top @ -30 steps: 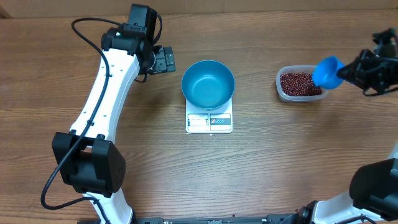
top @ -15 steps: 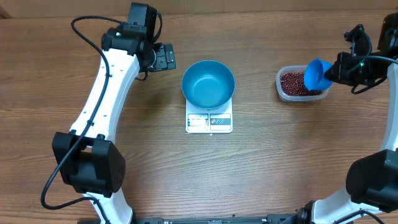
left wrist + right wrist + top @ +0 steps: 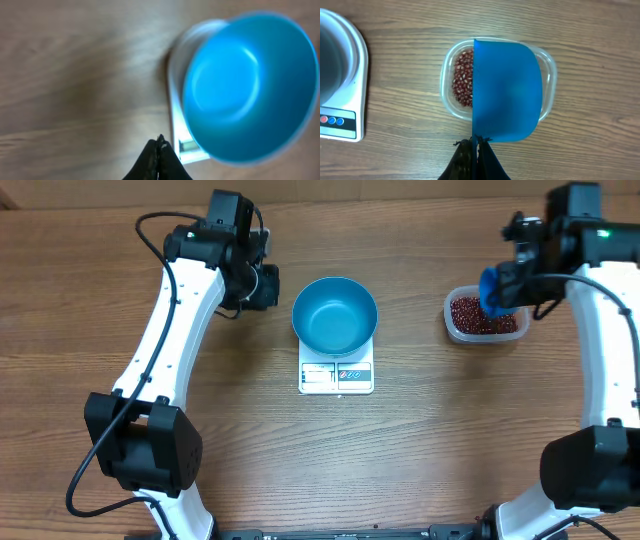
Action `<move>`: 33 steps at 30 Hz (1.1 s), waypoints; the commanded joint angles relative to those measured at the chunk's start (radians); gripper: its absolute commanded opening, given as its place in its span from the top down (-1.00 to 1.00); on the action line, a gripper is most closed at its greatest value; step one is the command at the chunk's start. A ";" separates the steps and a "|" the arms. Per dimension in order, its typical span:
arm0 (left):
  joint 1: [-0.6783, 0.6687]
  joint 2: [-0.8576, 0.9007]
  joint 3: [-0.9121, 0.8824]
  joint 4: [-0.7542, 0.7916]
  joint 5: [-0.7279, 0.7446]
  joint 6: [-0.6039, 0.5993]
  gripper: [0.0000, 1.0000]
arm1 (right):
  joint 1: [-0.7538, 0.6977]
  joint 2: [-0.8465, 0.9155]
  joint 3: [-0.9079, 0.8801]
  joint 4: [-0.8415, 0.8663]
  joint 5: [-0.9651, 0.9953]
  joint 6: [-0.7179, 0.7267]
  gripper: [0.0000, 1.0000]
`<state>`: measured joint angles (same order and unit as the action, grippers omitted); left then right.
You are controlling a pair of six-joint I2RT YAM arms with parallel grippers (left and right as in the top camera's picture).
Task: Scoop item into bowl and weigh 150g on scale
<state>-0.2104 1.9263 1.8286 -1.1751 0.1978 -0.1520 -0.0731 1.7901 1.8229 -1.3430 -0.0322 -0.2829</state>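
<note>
The blue bowl (image 3: 334, 315) stands empty on the white scale (image 3: 336, 377) at mid-table. Dark red beans (image 3: 480, 313) fill a clear tub (image 3: 452, 320) to the right. My right gripper (image 3: 505, 284) is shut on the handle of a small blue scoop (image 3: 491, 290), held over the tub. In the right wrist view the scoop (image 3: 507, 90) covers most of the tub (image 3: 548, 75), with beans (image 3: 462, 80) showing at its left, and the gripper (image 3: 476, 142) pinches the handle. My left gripper (image 3: 263, 285) hovers left of the bowl, shut on nothing; its tips (image 3: 160, 142) meet beside the bowl (image 3: 250, 85).
The scale's display and label panel (image 3: 336, 374) faces the table's front edge. In the right wrist view the scale's corner (image 3: 345, 100) lies left of the tub. Bare wooden tabletop (image 3: 450, 440) surrounds everything.
My right arm swung in from the right edge, carrying the scoop leftwards over the tub and turning it. My left gripper's fingers went from open to shut.
</note>
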 commanded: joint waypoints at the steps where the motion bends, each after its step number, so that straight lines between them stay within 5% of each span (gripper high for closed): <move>1: -0.034 -0.094 0.011 -0.071 0.052 0.051 0.91 | 0.013 -0.002 -0.004 0.004 0.068 0.029 0.93; 7: -0.204 -0.236 -0.063 -0.095 -0.104 -0.012 0.91 | 0.012 -0.002 -0.004 -0.001 0.064 0.074 0.92; 18: -0.541 -0.357 -0.478 0.285 -0.291 -0.203 0.91 | 0.012 -0.002 -0.004 0.001 0.060 0.074 0.93; 20: -0.552 -0.339 -0.498 0.323 -0.283 -0.204 0.46 | 0.012 -0.002 -0.004 0.001 0.048 0.074 0.93; 21: -0.552 -0.330 -0.499 0.332 -0.284 -0.203 0.48 | 0.012 -0.002 -0.004 0.002 0.042 0.074 0.93; 23: -0.552 -0.314 -0.499 0.353 -0.293 -0.205 0.89 | 0.012 -0.002 -0.004 0.003 0.039 0.074 0.93; 33: -0.565 -0.175 -0.500 0.373 -0.284 -0.276 0.92 | 0.012 -0.002 -0.004 0.005 0.039 0.074 0.92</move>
<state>-0.7601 1.7103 1.3281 -0.8043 -0.0658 -0.3943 -0.0582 1.7901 1.8229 -1.3464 0.0113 -0.2138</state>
